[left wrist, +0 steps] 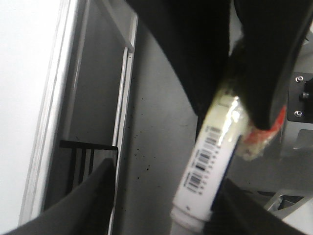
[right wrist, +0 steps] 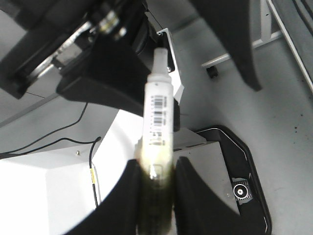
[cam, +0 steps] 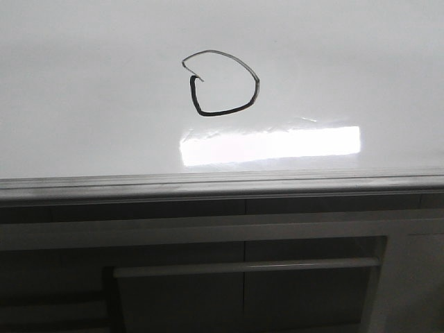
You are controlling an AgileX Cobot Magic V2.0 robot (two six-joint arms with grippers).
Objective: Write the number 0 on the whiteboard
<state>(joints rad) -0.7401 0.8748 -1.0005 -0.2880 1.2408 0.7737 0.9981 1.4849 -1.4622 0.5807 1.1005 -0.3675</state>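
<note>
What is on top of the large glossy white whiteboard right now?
On the large glossy white whiteboard sits a lopsided hand-drawn black marker loop, the number 0, closed apart from a small hook at its upper left. Below it lies only a bright rectangular light reflection. No hand covers it.

Black, matte fingers (right wrist: 146, 196) of the right gripper (right wrist: 155, 188) are seen as two rounded, curved shapes that widen toward the base. The left gripper (left wrist: 230, 98) is shown in the same black finish, with broad, smooth-edged fingers (left wrist: 271, 58); one dark finger tip (left wrist: 88, 205) is seen as a wedge tapering to a point. A dark plate (left wrist: 301, 98) with two small bright silver screws is seen on the left wrist. In the right wrist view, the other arm's black angular housing (right wrist: 105, 81) is seen, with a metallic strip and bolts along it.
</note>
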